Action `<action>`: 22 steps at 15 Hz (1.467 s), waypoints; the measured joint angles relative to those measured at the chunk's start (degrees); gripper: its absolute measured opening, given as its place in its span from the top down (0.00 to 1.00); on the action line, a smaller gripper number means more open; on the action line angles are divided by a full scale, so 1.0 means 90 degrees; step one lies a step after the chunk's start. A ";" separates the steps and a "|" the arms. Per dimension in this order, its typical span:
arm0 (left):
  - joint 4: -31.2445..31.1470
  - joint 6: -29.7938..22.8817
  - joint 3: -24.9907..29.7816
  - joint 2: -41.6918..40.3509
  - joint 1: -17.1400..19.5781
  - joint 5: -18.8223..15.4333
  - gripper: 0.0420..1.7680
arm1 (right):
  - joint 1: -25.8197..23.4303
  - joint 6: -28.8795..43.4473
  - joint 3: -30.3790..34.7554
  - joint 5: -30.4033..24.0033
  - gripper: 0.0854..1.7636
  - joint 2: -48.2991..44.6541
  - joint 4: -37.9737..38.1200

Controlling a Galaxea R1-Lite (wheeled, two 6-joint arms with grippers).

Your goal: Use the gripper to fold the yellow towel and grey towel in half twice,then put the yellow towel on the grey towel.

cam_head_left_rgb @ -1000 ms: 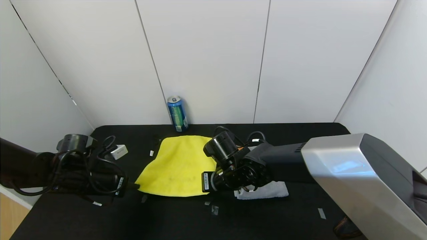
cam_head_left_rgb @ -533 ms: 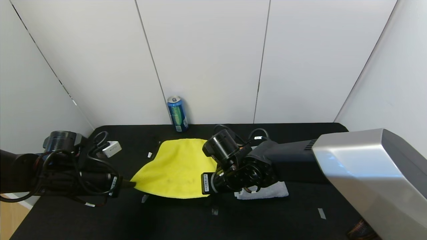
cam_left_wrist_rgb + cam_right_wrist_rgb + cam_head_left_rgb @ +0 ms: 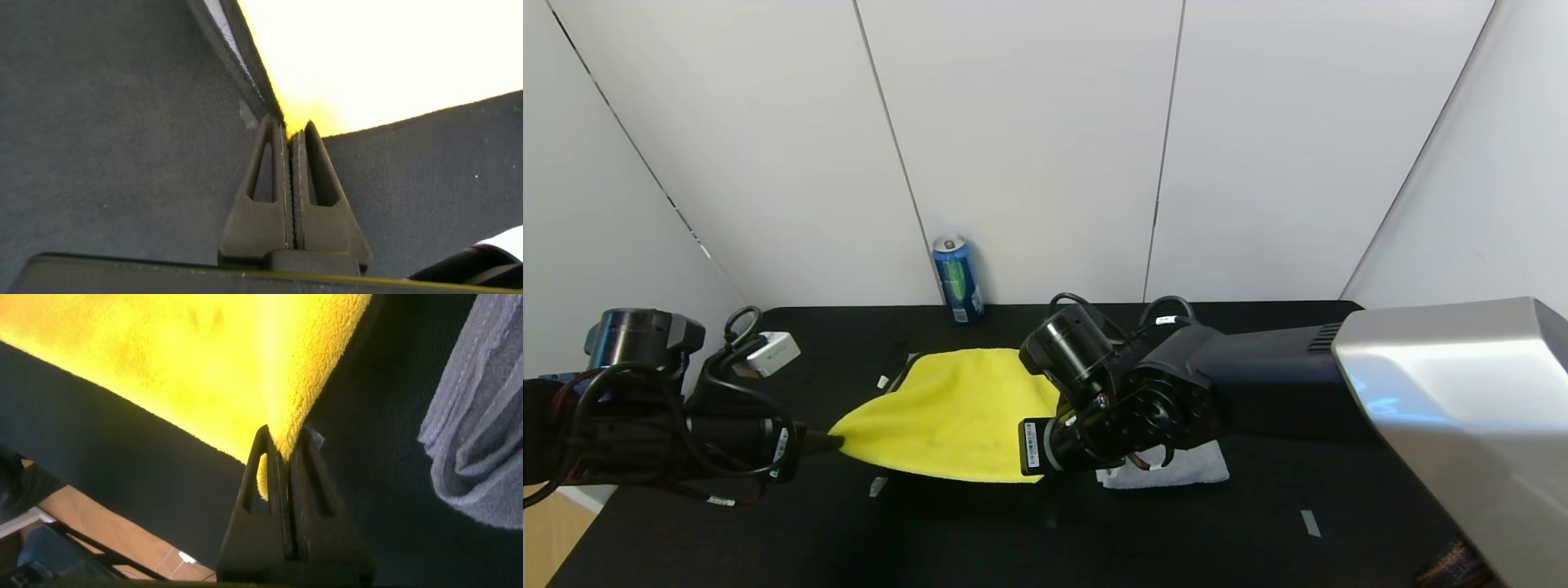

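Note:
The yellow towel hangs stretched over the black table, held by its two near corners. My left gripper is shut on the towel's left corner. On the other near corner my right gripper is shut, its fingertips hidden in the head view behind its own wrist. The grey towel lies folded on the table just right of the right wrist, and it shows as grey folds in the right wrist view.
A blue drink can stands at the back edge against the white wall. Small bits of white tape lie on the black tabletop. The table's left front edge drops off to a wooden floor.
Both arms have lifted the yellow towel's near edge. The left gripper rose, the right wrist rose slightly, and the far edge slid forward away from the can.

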State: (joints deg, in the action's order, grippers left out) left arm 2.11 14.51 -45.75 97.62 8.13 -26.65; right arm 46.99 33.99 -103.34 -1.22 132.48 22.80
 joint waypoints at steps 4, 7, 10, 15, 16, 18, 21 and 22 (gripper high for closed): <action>0.0011 0.0008 0.0009 -0.0256 0.0158 -0.0004 0.96 | 0.0095 0.0137 -0.0033 0.0003 0.97 -0.0221 0.0349; 0.0008 0.0011 0.0003 -0.0386 0.0219 -0.0009 0.96 | 0.0184 0.0177 -0.0042 0.0003 0.97 -0.0371 0.0559; -0.0014 0.0008 0.0018 -0.0515 0.0229 -0.0009 0.96 | 0.0241 0.0256 -0.0042 -0.0004 0.97 -0.0503 0.0740; -0.0024 0.0008 0.0064 -0.0685 0.0238 -0.0014 0.96 | 0.0364 0.0286 -0.0020 -0.0009 0.97 -0.0604 0.0830; -0.0031 0.0011 0.0076 -0.0725 0.0238 -0.0024 0.96 | 0.0382 0.0289 -0.0018 -0.0009 0.97 -0.0610 0.0828; -0.0026 0.0015 0.0111 -0.0783 0.0238 -0.0028 0.96 | 0.0401 0.0351 -0.0012 -0.0009 0.97 -0.0616 0.0828; -0.0038 0.0018 0.0126 -0.0863 0.0233 -0.0031 0.96 | 0.0454 0.0356 0.0001 -0.0009 0.97 -0.0638 0.0937; -0.0043 0.0020 0.0138 -0.0903 0.0233 -0.0031 0.96 | 0.0477 0.0356 -0.0003 -0.0007 0.97 -0.0647 0.1052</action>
State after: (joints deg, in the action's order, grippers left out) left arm 1.72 14.69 -44.51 89.49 10.23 -26.93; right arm 51.29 37.19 -103.36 -1.28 126.65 32.27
